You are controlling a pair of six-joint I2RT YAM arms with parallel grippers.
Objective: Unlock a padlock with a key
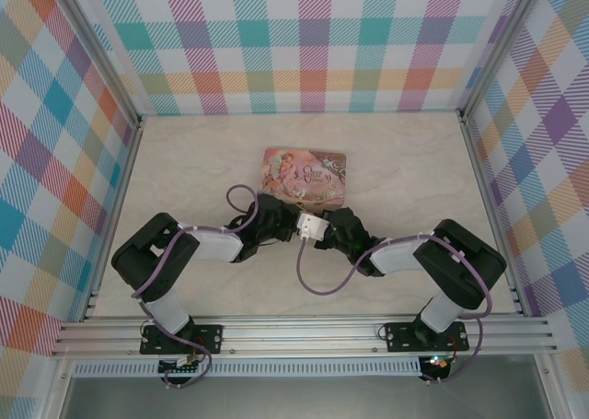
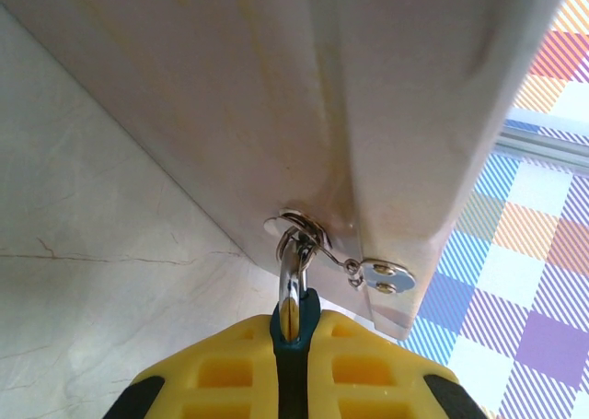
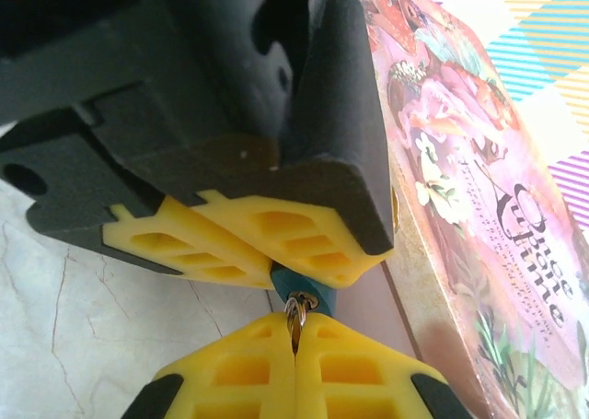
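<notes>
**Padlock** (image 3: pixel 300 288). Tiny, blue body, metal shackle.
Location: hanging by its shackle from the hasp (image 2: pixel 299 226) on the near side of the tin (image 1: pixel 304 172), mid-worktop (image 1: pixel 202 161).
Held by: left tool (image 2: pixel 294 331), clenched on the body.
Handling: probably light, rigid and smooth, so apt to twist in the pads. Grip the flat sides and leave the keyhole end free.

**Key** (image 3: pixel 294 310). Small, thin metal.
Location: at the padlock's lower end.
Held by: right tool (image 3: pixel 296 334), clenched on it, as far as can be seen.
Handling: likely stiff but slippery. Pinch the head and turn gently.

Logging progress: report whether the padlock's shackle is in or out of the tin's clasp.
In: the padlock has its shackle through the clasp loop on the tin. Locked or unlocked: cannot tell.
</notes>
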